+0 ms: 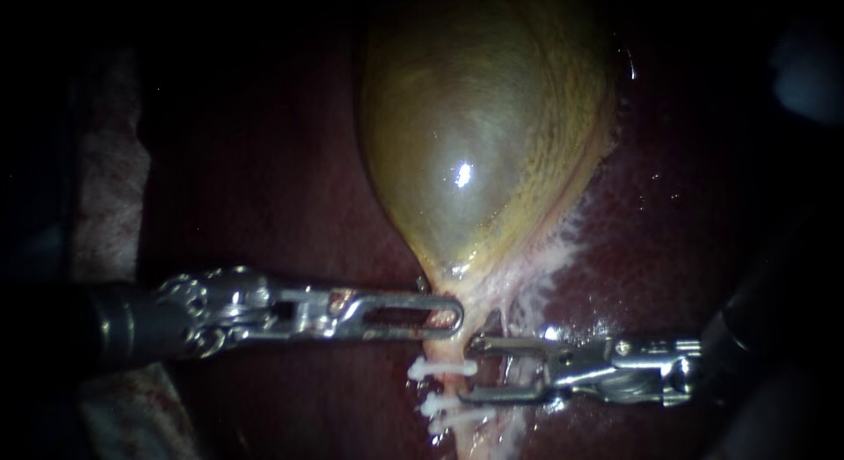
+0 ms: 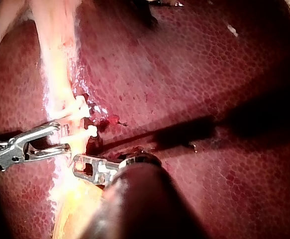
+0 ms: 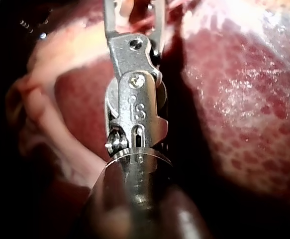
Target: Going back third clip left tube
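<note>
The yellow-green gallbladder (image 1: 475, 135) narrows down into a pale tube (image 1: 445, 387). Three white clips sit across that tube: one upper clip (image 1: 440, 369) and two lower ones (image 1: 448, 414) close together. My left instrument (image 1: 453, 317) comes in level from the left, its slotted jaws shut on the gallbladder's neck just above the clips. My right instrument (image 1: 473, 369) stands at the tube's right side with its jaws open, their tips level with the clips and nothing gripped. The left wrist view shows the clips (image 2: 85, 130), my left instrument (image 2: 82, 167) and the open right instrument (image 2: 62, 137).
Dark red liver (image 1: 290, 205) surrounds the gallbladder. White stringy tissue (image 1: 545, 258) runs along the gallbladder's lower right edge. A pale stained cloth (image 1: 105, 187) lies at the far left. In the right wrist view the right instrument (image 3: 135, 7) points up past pale tissue folds (image 3: 40, 114).
</note>
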`<action>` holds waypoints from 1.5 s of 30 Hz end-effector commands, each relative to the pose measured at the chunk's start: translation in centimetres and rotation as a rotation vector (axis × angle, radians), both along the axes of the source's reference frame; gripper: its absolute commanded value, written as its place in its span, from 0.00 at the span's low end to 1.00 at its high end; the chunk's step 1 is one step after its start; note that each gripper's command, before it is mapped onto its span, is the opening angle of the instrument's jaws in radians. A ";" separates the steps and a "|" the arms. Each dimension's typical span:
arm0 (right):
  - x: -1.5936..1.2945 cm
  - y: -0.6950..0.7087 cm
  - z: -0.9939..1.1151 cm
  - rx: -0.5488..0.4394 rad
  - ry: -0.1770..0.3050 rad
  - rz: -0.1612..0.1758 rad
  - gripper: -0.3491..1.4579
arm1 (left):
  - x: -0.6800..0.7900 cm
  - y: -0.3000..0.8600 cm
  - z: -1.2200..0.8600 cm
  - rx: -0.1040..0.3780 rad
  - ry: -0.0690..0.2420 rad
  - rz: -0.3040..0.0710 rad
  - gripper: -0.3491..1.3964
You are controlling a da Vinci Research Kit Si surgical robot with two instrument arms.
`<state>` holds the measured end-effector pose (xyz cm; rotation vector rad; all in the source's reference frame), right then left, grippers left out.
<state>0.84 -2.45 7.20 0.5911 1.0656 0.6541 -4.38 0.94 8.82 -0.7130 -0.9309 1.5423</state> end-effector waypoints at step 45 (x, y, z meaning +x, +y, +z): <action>-0.94 0.23 -0.53 -0.396 0.081 0.082 0.51 | -0.15 0.04 0.33 -0.014 0.005 -0.007 0.00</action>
